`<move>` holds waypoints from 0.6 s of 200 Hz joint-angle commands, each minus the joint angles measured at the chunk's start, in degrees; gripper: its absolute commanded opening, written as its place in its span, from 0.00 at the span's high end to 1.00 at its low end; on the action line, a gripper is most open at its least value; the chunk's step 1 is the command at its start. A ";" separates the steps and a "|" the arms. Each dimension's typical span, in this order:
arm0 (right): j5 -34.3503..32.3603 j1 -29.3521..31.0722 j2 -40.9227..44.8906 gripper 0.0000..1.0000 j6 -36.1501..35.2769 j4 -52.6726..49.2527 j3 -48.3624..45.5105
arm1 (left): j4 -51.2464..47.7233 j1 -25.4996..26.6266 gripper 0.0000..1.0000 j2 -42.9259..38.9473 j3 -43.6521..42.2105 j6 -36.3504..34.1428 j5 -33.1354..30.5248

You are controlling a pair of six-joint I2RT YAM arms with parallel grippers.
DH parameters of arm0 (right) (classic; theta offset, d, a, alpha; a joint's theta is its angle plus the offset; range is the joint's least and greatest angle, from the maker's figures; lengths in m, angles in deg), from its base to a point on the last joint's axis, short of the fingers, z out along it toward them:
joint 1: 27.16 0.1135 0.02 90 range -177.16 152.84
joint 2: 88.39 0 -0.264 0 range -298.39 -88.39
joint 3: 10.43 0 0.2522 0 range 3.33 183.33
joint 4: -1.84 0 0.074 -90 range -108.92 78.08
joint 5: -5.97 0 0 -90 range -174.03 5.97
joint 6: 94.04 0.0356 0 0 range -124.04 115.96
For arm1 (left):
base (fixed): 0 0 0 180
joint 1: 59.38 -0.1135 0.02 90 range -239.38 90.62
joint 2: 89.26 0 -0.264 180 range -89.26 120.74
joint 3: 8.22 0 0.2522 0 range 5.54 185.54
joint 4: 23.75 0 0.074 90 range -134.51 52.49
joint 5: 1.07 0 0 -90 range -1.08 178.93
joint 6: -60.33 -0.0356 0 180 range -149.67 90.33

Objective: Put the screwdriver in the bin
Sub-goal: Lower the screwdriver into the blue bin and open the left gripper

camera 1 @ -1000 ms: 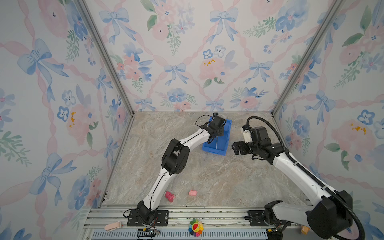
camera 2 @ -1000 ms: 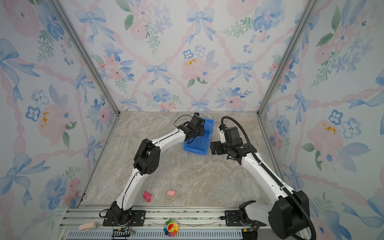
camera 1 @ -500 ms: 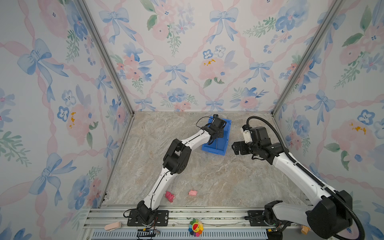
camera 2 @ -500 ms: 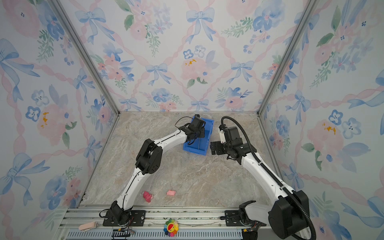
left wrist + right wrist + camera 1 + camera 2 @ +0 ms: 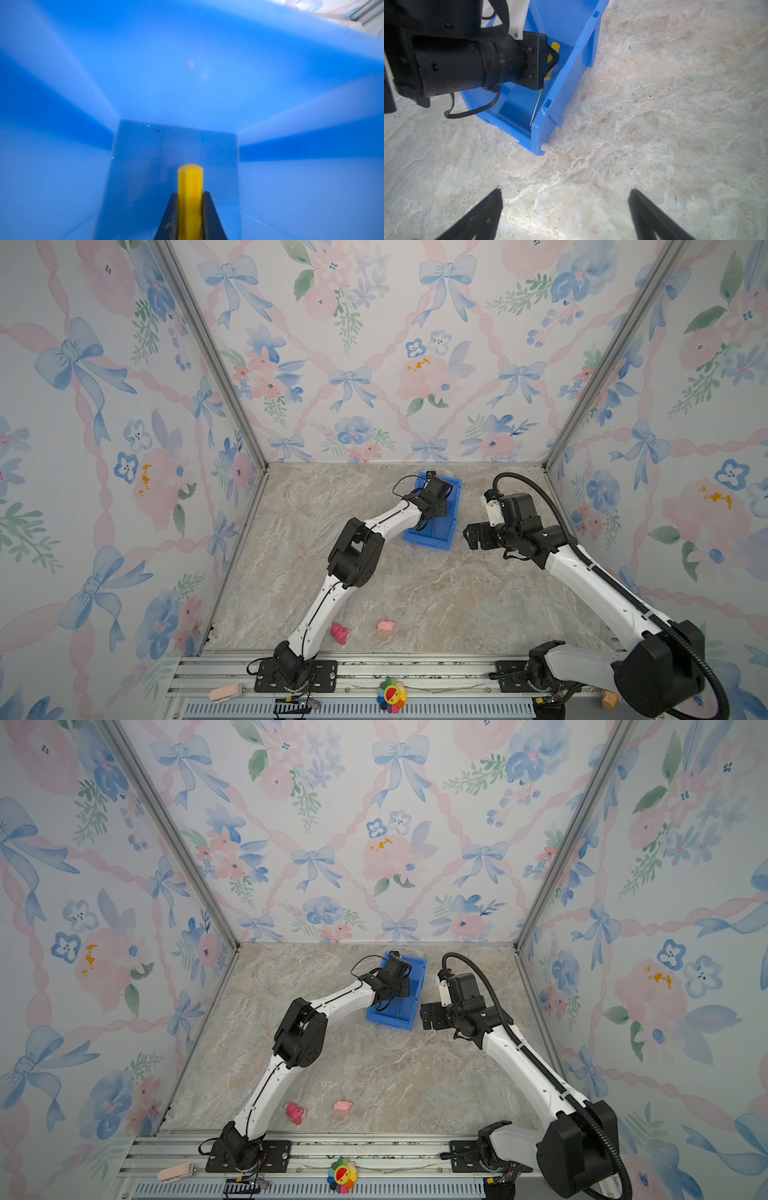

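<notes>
The blue bin (image 5: 454, 499) (image 5: 419, 986) stands at the back middle of the table. My left gripper (image 5: 432, 517) (image 5: 395, 996) reaches down inside it. In the left wrist view my left gripper (image 5: 190, 195) is shut on the yellow handle of the screwdriver (image 5: 190, 178), with blue bin walls (image 5: 62, 104) all round. The right wrist view shows the screwdriver (image 5: 537, 102) slanting down from the left gripper (image 5: 553, 57), its thin shaft ending close to the bin's low front lip (image 5: 512, 129). My right gripper (image 5: 471, 536) (image 5: 565, 190) hangs open over bare table just right of the bin.
Two small pink toys (image 5: 340, 632) (image 5: 385, 625) lie near the front edge by the left arm's base. A rainbow flower toy (image 5: 391, 691) sits on the aluminium rail. Flowered walls enclose the table on three sides.
The left arm's elbow has shifted slightly to the right while its gripper stays in the bin with the screwdriver. The right arm has not moved.
</notes>
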 commanded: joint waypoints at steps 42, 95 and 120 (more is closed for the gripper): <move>-0.27 -0.41 0.51 0.03 -0.67 0.72 -0.41 | -0.49 0.25 0.67 0.03 1.66 0.27 0.37; -0.50 -0.39 1.20 0.03 -0.62 0.91 -0.67 | -0.57 0.43 0.66 -2.58 1.42 0.07 0.10; -0.55 -0.39 1.35 0.03 -0.78 1.02 -0.44 | -0.57 0.51 0.64 -4.83 0.89 -0.55 -0.14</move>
